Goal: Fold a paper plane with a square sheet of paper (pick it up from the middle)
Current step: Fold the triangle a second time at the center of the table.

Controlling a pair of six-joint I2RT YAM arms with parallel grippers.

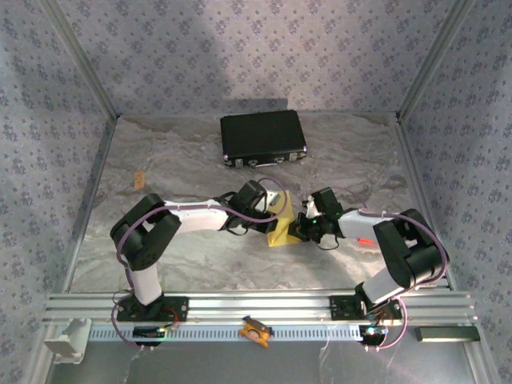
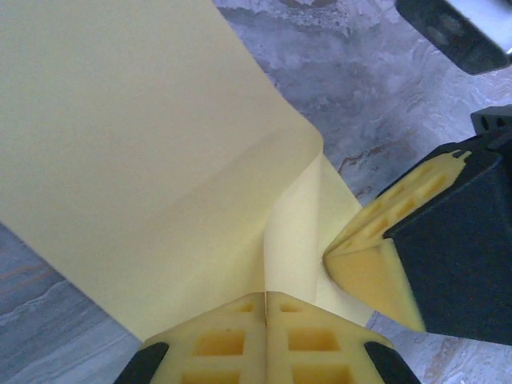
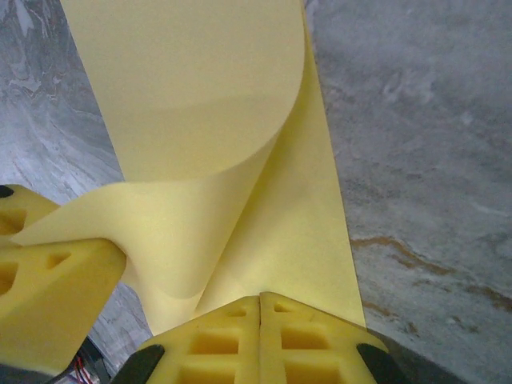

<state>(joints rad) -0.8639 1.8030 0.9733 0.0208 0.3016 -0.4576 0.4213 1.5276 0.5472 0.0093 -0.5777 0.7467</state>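
Mid tabletop (image 1: 184, 256), left pincer (image 2: 266, 298) pinching curled square sheet of paper (image 2: 120, 144), right pincer (image 3: 260, 298) pinching same sheet alongside, black case (image 1: 263, 138) behind.

Right gripper (image 3: 262, 302), bottom centre: yellow pads pressed together, pinching the near edge of the yellow sheet (image 3: 200, 88). The sheet runs away from the pads toward the top of the frame. Its upper layer is rolled over in a soft, uncreased curve onto the layer beneath. Left gripper (image 3: 80, 244), lower left: closed on a corner of the rolled layer. Grey marbled table (image 3: 424, 160) lies on both sides.
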